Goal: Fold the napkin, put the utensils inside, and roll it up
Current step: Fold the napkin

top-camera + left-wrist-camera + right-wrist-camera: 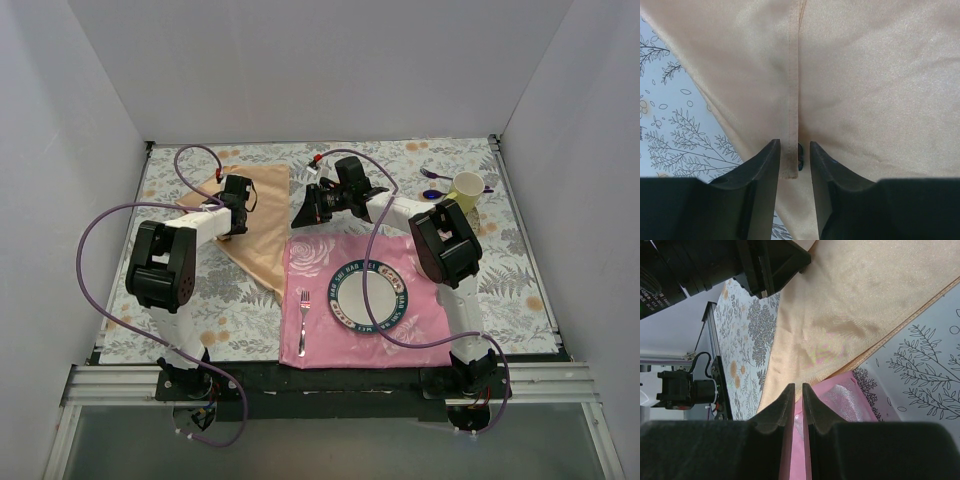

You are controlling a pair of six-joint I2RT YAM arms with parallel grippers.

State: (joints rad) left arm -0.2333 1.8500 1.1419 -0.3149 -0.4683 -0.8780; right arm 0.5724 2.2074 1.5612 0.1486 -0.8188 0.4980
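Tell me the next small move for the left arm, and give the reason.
Probably close the left gripper on the napkin. Its jaws stand apart on either side of the hemmed edge, which lies flat over another layer of the cloth, so a pinch there looks like the way to get hold of that edge for folding.

Shiny peach-gold satin napkin (268,225): plain, unpatterned, lying flat on counter, left of centre toward far edge. Tapers to point on near side. Stitched hem lies over second layer; faint wrinkles.
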